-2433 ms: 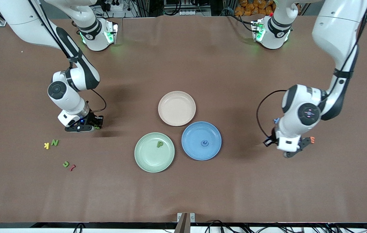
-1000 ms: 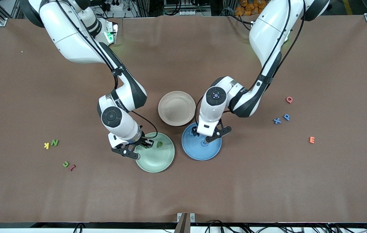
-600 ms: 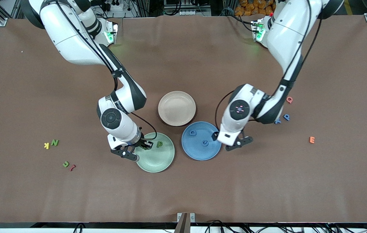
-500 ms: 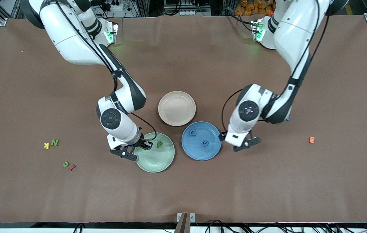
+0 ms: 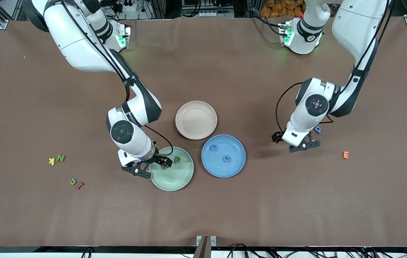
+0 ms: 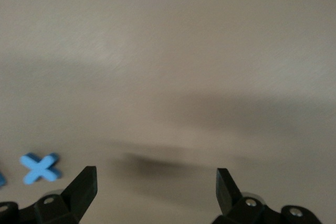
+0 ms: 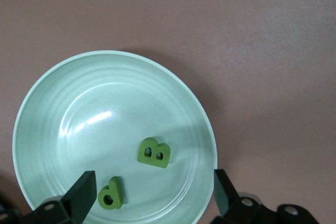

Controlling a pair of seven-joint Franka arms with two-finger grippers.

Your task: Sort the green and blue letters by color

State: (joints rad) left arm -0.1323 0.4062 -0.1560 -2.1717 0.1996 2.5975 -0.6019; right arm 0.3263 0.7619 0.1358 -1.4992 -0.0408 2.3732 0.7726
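Observation:
My right gripper (image 5: 156,167) is open, low over the green plate (image 5: 185,180). Two green letters lie in that plate, a P (image 5: 177,159) and a B (image 5: 164,166). The right wrist view shows the plate's rim (image 7: 31,103), the B (image 7: 154,152) and the P (image 7: 111,192) between my open right gripper (image 7: 152,190). The blue plate (image 5: 232,168) holds a blue D (image 5: 214,147) and another blue letter (image 5: 227,158). My left gripper (image 5: 294,141) is open and empty over bare table, next to a blue P (image 5: 317,129). The left wrist view shows a blue X (image 6: 39,167) beside my left gripper (image 6: 155,182). A green N (image 5: 61,157) and a green C-like piece (image 5: 73,181) lie toward the right arm's end.
An empty beige plate (image 5: 196,120) stands farther from the front camera than the two other plates. A yellow Y (image 5: 51,161) lies beside the N and a red piece (image 5: 80,185) beside the C-like piece. An orange E (image 5: 346,154) lies toward the left arm's end.
My left gripper left a blue D in the blue plate and moved off toward the left arm's end. My right gripper opened over the green plate and the green B now lies there.

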